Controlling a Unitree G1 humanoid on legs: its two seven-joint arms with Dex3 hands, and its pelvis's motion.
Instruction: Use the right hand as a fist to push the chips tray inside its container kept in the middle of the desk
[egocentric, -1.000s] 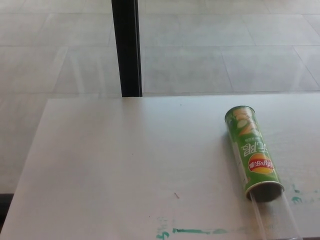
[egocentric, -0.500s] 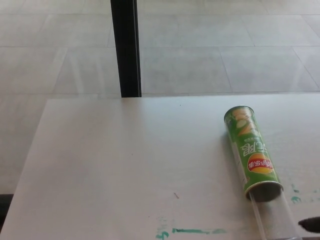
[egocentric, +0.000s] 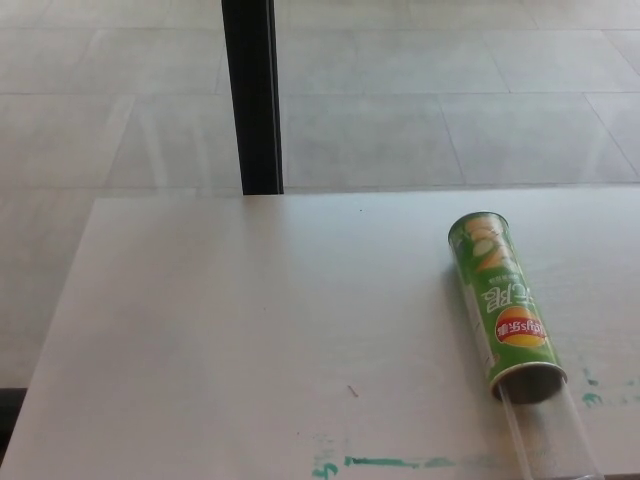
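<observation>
Black-fingered hands are not showing, so neither grip can be judged. Lying on the white desk (egocentric: 220, 330), the green chips container (egocentric: 503, 303) is pointing its open mouth toward the robot, the clear tray (egocentric: 550, 440) sticking out of that mouth for pushing.

only one view is given, taken from the head of the robot. the scene is seen from above and is looked at forward and downward, over a white desk (egocentric: 250, 330) toward a tiled floor (egocentric: 450, 110) and a black post (egocentric: 250, 95) behind it. the near edge of the desk is cut by the bottom of the frame, and its far edge is seen across the middle. the desk is seen from quite near, the floor from farther. no second view is given, so no shared part can be told.
</observation>
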